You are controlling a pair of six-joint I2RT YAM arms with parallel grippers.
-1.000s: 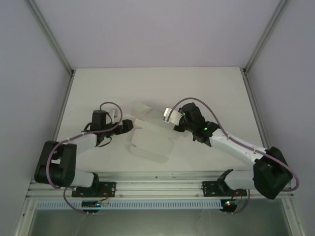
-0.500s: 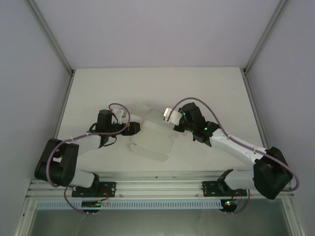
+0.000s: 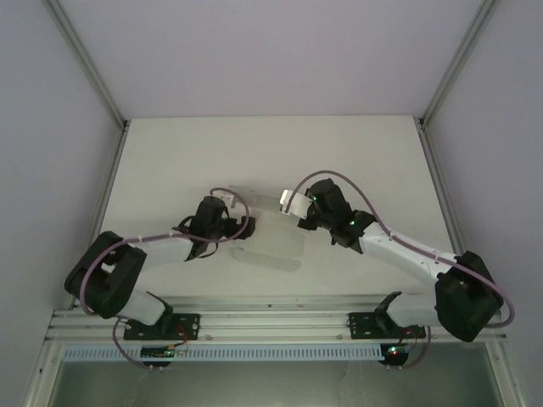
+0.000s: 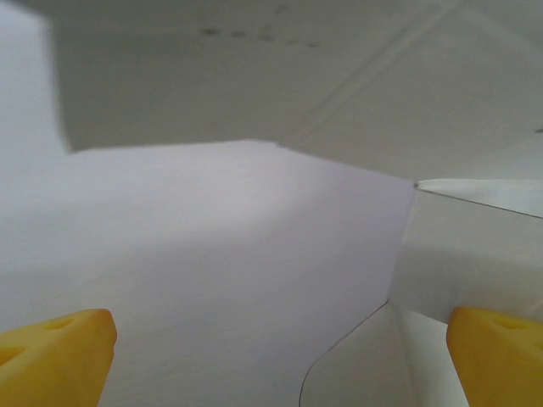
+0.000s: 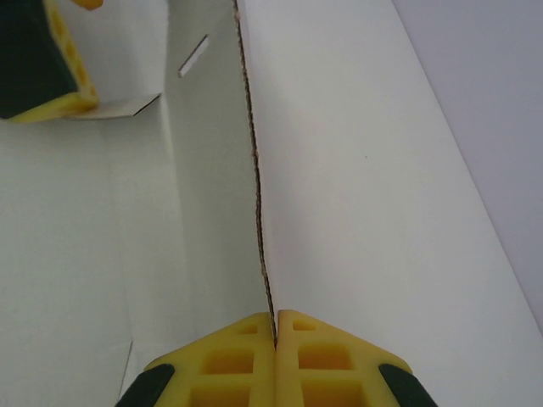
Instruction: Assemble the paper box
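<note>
I'm pinching the paper box (image 3: 273, 242) wall mid-table in my right gripper (image 5: 276, 326), its crease (image 5: 257, 170) running toward ten o'clock, and my left gripper (image 4: 280, 326) gapes open at the box's nine o'clock side.

I see the right gripper (image 5: 275, 326) at bottom centre, its yellow pads (image 5: 229, 360) pressed together on the edge of a white box (image 5: 356, 212) panel. That edge runs from the pads up to the top of the frame, slightly ragged. To its right, the white table top is plain. To its left I see the inside faces, with a short slit (image 5: 193, 57) near the top and a flap edge below it. A yellow-and-black finger (image 5: 47, 80) rests against that flap at top left. A lavender backdrop (image 5: 492, 102) fills the upper right.
</note>
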